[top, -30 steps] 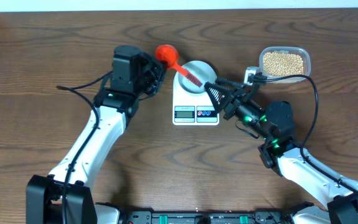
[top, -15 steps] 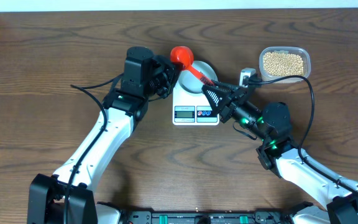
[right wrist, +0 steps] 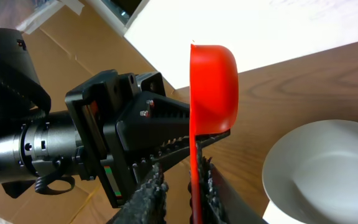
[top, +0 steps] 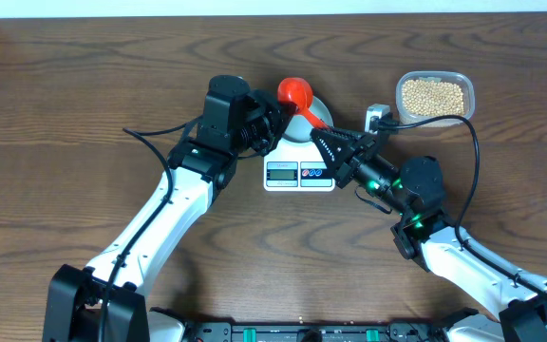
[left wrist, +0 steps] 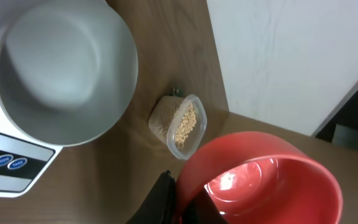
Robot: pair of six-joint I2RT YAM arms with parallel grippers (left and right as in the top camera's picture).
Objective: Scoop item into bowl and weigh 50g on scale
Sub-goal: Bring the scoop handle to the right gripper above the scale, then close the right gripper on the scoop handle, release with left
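— Entry one, the stock?
— Small round tan-yellow beans (top: 432,94), heaped in the clear rounded plastic container (top: 467,93) on the wooden tabletop (top: 84,95). It sits off to the scale's right, not touching it. I judge the beans hard, smooth, light singly and quick to roll. I'd lift them by scoop, never pinch them.
— Entry two, the tool?
— Red plastic scoop (top: 295,92), cup empty, hanging over the empty pale round bowl (left wrist: 64,68) on the flat white digital scale (top: 298,173). Stiff, light, probably slick; the thin handle is the place to hold.
— Holders?
— My left fingers (right wrist: 160,118) are clenched on that handle. My right fingers (right wrist: 149,193) flank the same handle; whether they pinch it, I cannot tell.
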